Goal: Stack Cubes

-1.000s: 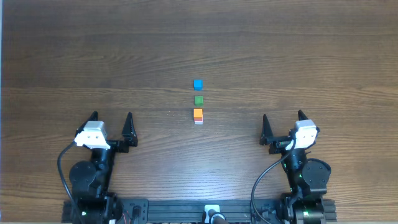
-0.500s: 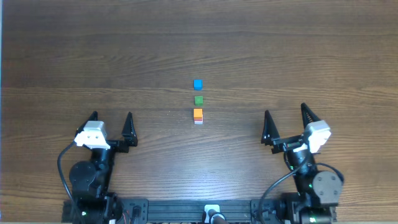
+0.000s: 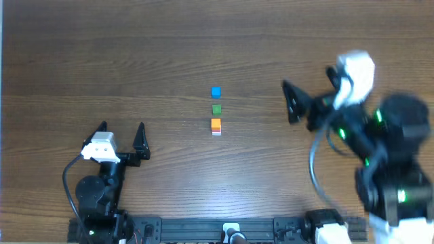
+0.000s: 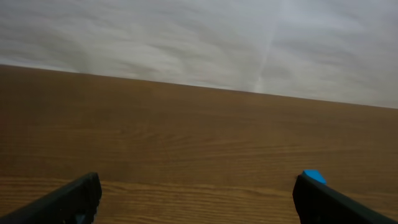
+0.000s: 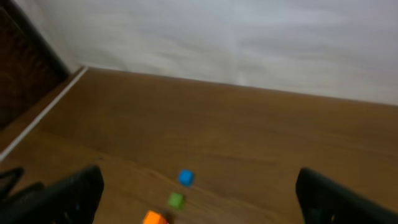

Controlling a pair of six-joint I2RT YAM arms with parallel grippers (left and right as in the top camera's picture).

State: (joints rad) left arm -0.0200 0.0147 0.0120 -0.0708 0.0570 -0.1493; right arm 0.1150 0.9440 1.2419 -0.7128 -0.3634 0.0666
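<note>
A blue cube [image 3: 215,92], a green cube [image 3: 216,109] and an orange cube [image 3: 215,124] lie in a short line at the table's middle. The orange one sits on a pale cube [image 3: 216,132]. My left gripper [image 3: 122,132] rests low at the near left, open and holding nothing; the blue cube [image 4: 314,177] peeks past one of its fingers. My right gripper [image 3: 310,89] is lifted at the right, open and holding nothing, turned toward the cubes. Ahead of it lie the blue cube [image 5: 185,177], green cube [image 5: 176,200] and orange cube [image 5: 153,218].
The wooden table [image 3: 135,54] is bare around the cubes. Its left edge [image 5: 37,118] meets a dark floor, and a pale wall [image 5: 249,37] stands behind the far edge.
My right arm has risen from its rest and swung up and right in the top view, its gripper now high and pointing left toward the cubes. The left arm and the cubes stayed put.
</note>
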